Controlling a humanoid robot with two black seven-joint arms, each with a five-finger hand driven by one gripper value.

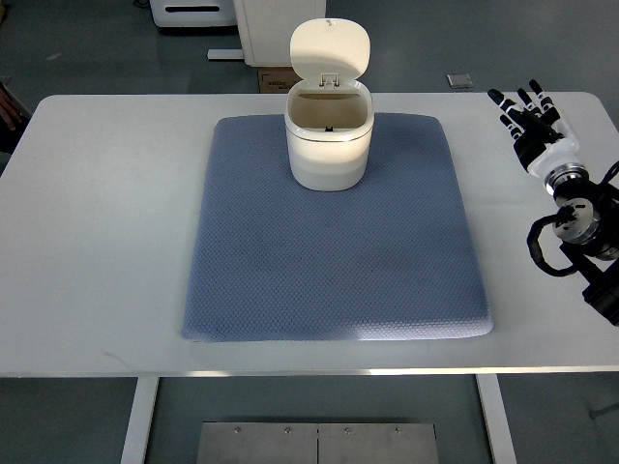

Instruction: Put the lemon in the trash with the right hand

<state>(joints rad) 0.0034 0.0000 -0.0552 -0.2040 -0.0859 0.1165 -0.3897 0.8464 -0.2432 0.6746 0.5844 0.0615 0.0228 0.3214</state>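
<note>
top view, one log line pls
right hand open, empty | trash bin lid up, on mat | lemon not visible | left hand unseen

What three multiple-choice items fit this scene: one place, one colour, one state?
1. Where does the small white plastic trash bin stand?
A. at the far middle of the mat
B. on the bare table, left
C. at the mat's near edge
2. What colour is the textured fabric mat?
A. red
B. blue-grey
C. green
3. How is the bin's hinged lid?
A. shut
B. missing
C. raised open
Answers: 1 A, the bin sits on the mat's far middle; 2 B, its weave shows blue-grey; 3 C, the lid stands up behind the open mouth.
</note>
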